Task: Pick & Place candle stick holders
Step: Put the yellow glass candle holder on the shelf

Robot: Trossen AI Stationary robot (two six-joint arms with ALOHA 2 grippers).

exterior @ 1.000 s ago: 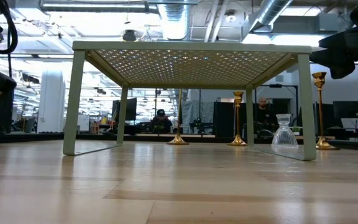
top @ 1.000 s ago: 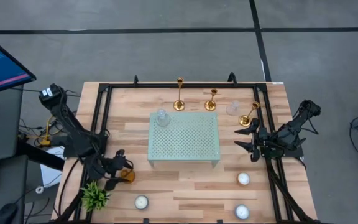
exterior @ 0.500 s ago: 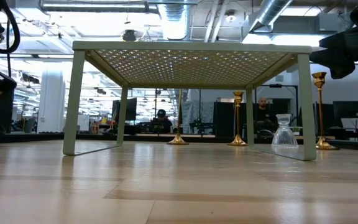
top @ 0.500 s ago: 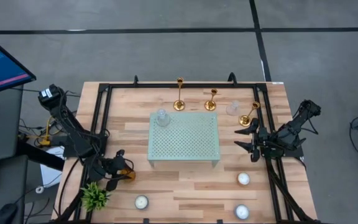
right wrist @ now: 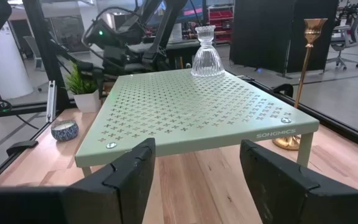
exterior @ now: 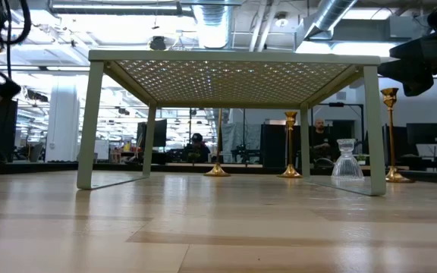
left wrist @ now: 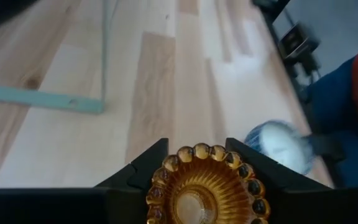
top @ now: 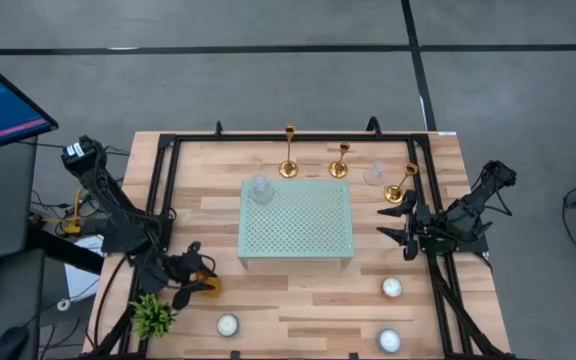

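Three gold candle stick holders stand upright on their round bases on the table's far side: one at far middle (top: 288,155), a shorter one (top: 339,162), and one at the right (top: 403,183). They also show in the low view (exterior: 290,144) (exterior: 391,133). My right gripper (top: 383,222) is open and empty, just near of the right candlestick (right wrist: 303,68). My left gripper (top: 200,275) is at the near left, shut on an amber glass cup (left wrist: 201,186). My left gripper has the amber glass cup between its two fingers, one on each side of the beaded rim (left wrist: 166,165). The fingers (left wrist: 151,158) come about level, pointing toward the table's right. The cup sits upright, mouth up. Whether its base is on the table is hidden.
A pale green perforated shelf (top: 296,222) stands mid-table with a clear glass cup (top: 260,188) on it. Another clear cup (top: 374,175) stands between two candlesticks. Three white tealights (top: 392,288) (top: 228,324) (top: 389,340) and a small plant (top: 152,315) stand near the front edge.
My left arm has shifted a little at the near left, now shut on the amber glass cup. Which way it went I cannot tell.
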